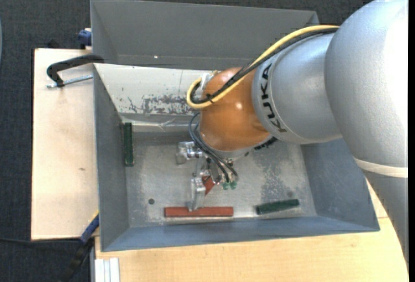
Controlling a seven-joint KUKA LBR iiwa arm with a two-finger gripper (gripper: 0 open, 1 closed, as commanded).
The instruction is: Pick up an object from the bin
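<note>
— Where is the gripper sitting?

— I have the gripper (197, 200) low over the red-brown flat bar (217, 212). The bar lies lengthwise along the lower edge of the bin floor, roughly midway between the two lower corners. The tip comes down over the bar's left half (touching or just above, I cannot make out which).

— Released or clenched?

— I cannot tell from here. The orange wrist cover (230, 115) and the hardware under it hide too much.

— What lies around the bar?

— A dark green bar (277, 207) lies to its right, toward the lower right corner. It is slightly tilted and sits apart from the red-brown one. A second dark green bar (128, 143) runs along the left wall, well apart from the gripper. A small dark speck (151, 202) sits on the floor near the lower left corner.

— And the arm?

— It reaches into the grey bin (194, 28) from the right, with a yellow cable (272, 54) looping over the orange cover.
</note>
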